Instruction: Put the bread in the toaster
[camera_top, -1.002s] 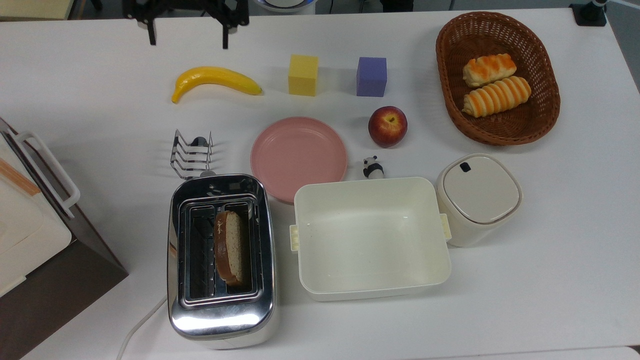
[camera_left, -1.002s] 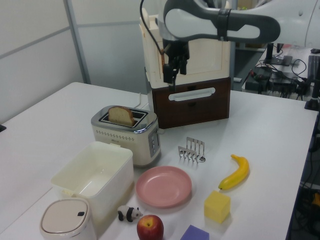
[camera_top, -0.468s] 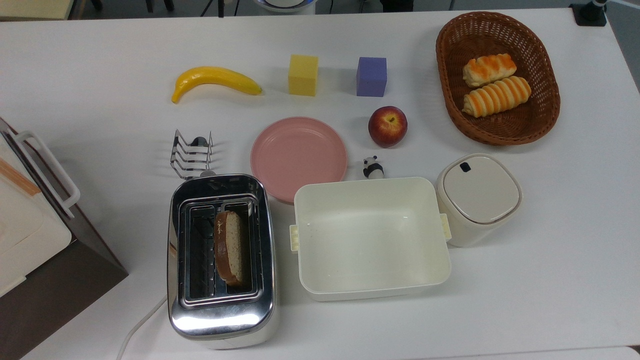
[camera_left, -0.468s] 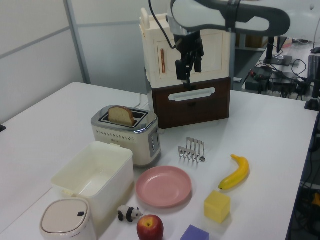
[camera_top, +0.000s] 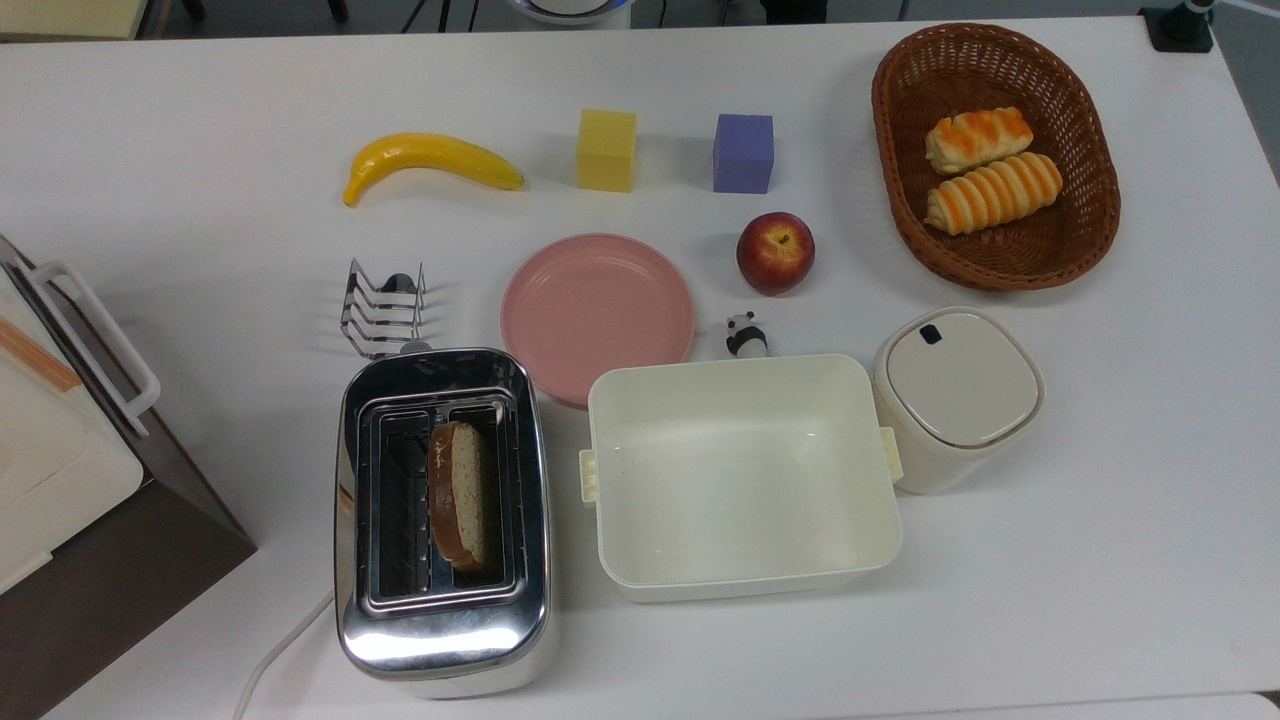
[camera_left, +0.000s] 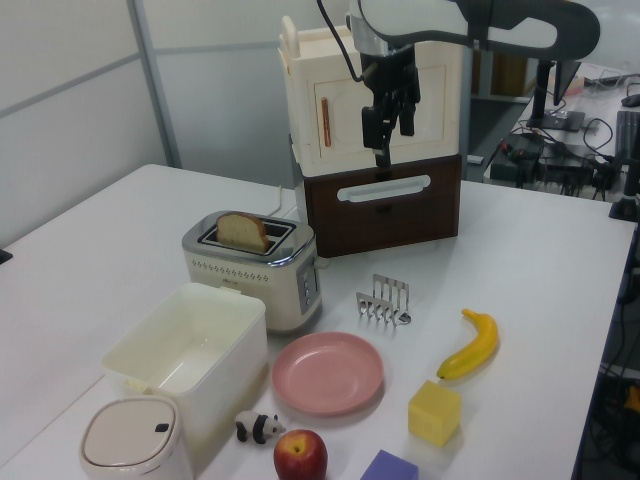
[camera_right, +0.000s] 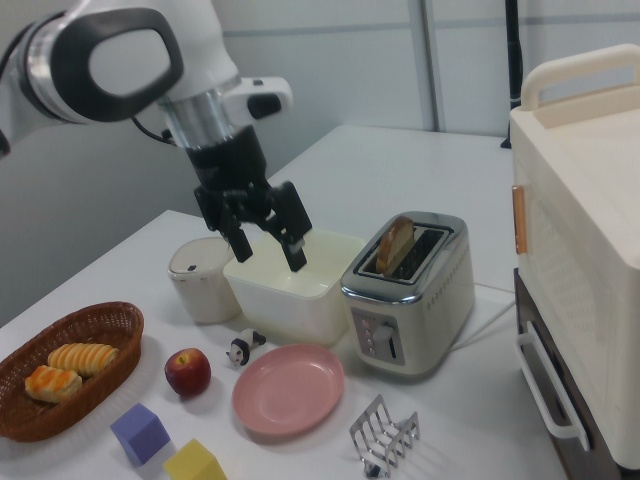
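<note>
The bread (camera_top: 460, 495), a brown speckled slice, stands upright in the right-hand slot of the chrome toaster (camera_top: 440, 625) near the top view's lower left. Its rounded top sticks up out of the toaster (camera_left: 255, 275) in the left view, bread (camera_left: 240, 232). In the right view the bread (camera_right: 396, 245) leans in the toaster (camera_right: 410, 310). My gripper (camera_left: 395, 145) hangs high above the table, open and empty, well apart from the toaster. The right view shows the gripper (camera_right: 270, 258) with spread fingers, in front of the cream tub.
Around the toaster stand a wire toast rack (camera_top: 383, 310), a pink plate (camera_top: 597, 310), a cream tub (camera_top: 740, 480) and a lidded canister (camera_top: 955, 395). Farther off are a banana (camera_top: 430, 160), two cubes, an apple (camera_top: 775, 252), a panda figure and a basket (camera_top: 995, 255) of rolls. A cream oven (camera_left: 375, 100) stands behind.
My gripper has risen and drifted toward the left view's right, leaving the top view's upper edge. The bread and toaster have not moved.
</note>
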